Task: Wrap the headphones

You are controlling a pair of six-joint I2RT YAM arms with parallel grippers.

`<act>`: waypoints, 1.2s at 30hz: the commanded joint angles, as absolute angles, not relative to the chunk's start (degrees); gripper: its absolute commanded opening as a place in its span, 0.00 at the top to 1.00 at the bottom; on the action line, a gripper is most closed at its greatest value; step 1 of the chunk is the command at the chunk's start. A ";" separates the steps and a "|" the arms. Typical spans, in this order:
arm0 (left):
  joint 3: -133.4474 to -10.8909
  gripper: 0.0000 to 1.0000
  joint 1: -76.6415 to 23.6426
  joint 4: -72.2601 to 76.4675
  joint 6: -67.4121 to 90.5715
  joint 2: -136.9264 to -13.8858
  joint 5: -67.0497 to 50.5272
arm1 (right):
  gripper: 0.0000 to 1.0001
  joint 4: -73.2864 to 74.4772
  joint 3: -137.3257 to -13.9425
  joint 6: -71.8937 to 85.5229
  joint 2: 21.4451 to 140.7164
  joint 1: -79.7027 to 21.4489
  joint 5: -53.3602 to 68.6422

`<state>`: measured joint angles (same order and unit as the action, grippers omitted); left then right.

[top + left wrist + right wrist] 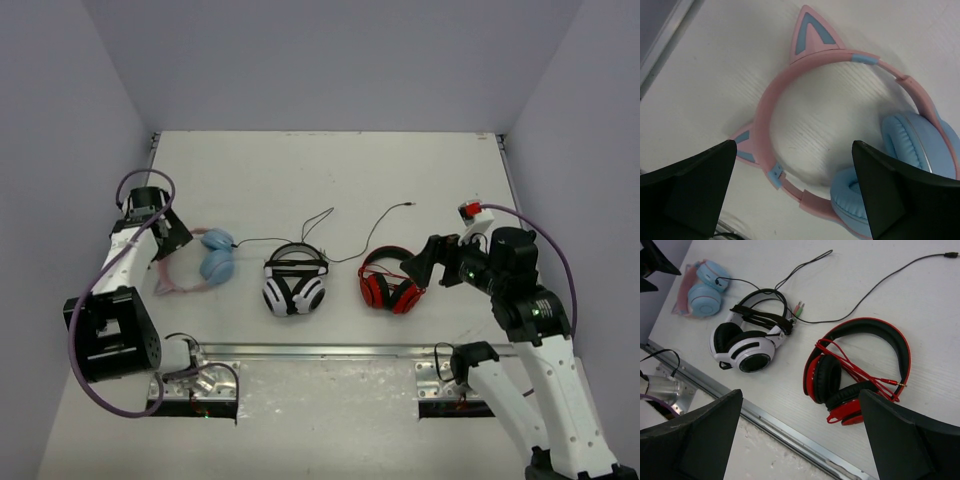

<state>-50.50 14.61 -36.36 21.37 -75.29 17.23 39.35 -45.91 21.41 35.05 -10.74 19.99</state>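
Lying flat on the worktop, at the left end of a row of three: the headphones. Directly below the left hand, with its fingers wide apart and holding nothing, poised above the pink headband. Blue ear cups toward the middle of the worktop, band loop toward the left edge, so long axis roughly left to right. Thin black cable not yet wrapped, trailing from the cups toward the white-and-black headphones. Right hand also spread and empty, hovering beside the red-and-black headphones, well apart from the blue pair. Left arm much nearer; probably sensible to gather the loose cable first. No container in view.
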 commanded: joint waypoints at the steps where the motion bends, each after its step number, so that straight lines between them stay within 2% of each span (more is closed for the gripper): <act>1: -52.39 0.02 15.91 -29.12 18.55 -78.91 7.84 | 0.01 33.58 -44.57 21.71 33.58 -10.99 25.48; 3: -51.51 0.03 16.43 -28.21 18.37 -82.68 7.29 | 0.01 33.22 -44.21 21.71 33.05 -10.99 26.36; 5: -50.28 0.10 18.54 -28.13 17.67 -85.15 6.86 | 0.01 32.87 -44.12 22.23 32.52 -10.99 26.10; 7: -47.38 0.13 21.69 -26.90 16.97 -86.57 7.90 | 0.01 32.52 -44.30 22.50 32.34 -11.07 27.06; 12: -48.86 0.38 25.93 -23.56 13.72 -94.80 0.46 | 0.01 33.66 -47.10 22.06 32.43 -12.65 29.53; 16: -51.23 0.43 24.88 -23.64 11.95 -99.39 -3.26 | 0.01 34.72 -48.25 20.92 31.82 -14.93 28.31; 18: -51.94 0.49 23.82 -23.73 11.43 -99.23 -3.77 | 0.01 34.54 -47.81 20.74 31.82 -15.73 27.07; 20: -52.64 0.45 23.03 -23.64 11.08 -98.44 -3.78 | 0.01 34.37 -47.37 20.66 32.08 -16.43 26.28; 21: -52.91 0.50 22.42 -23.64 10.99 -98.35 -3.78 | 0.01 34.45 -47.29 20.48 31.99 -16.96 26.11; 23: -53.87 0.72 20.31 -24.78 11.60 -99.75 -3.25 | 0.01 34.37 -46.76 20.39 31.55 -17.49 25.67; 24: -54.49 0.88 18.48 -25.39 12.12 -102.11 -2.99 | 0.01 34.45 -46.58 20.30 31.29 -17.66 25.14; 25: -54.93 0.94 17.41 -25.84 12.74 -103.09 -2.99 | 0.01 34.63 -46.58 20.13 31.03 -17.75 24.70; 28: -56.33 0.99 13.19 -25.67 16.86 -104.15 -0.36 | 0.01 35.07 -46.50 19.60 30.24 -18.98 22.59; 33: -59.14 0.99 10.81 -24.43 23.20 -104.77 -0.26 | 0.01 35.16 -45.53 19.25 29.44 -21.53 18.38; 34: -59.50 0.96 10.64 -24.87 23.03 -104.59 -0.26 | 0.01 35.42 -45.53 19.25 29.36 -21.88 18.20; 35: -59.76 0.89 10.55 -25.31 22.68 -103.63 -0.26 | 0.01 35.77 -45.70 19.25 29.36 -22.49 17.93; 36: -60.37 0.88 10.29 -25.92 22.33 -102.58 2.69 | 0.01 35.95 -45.70 19.07 29.27 -22.85 17.67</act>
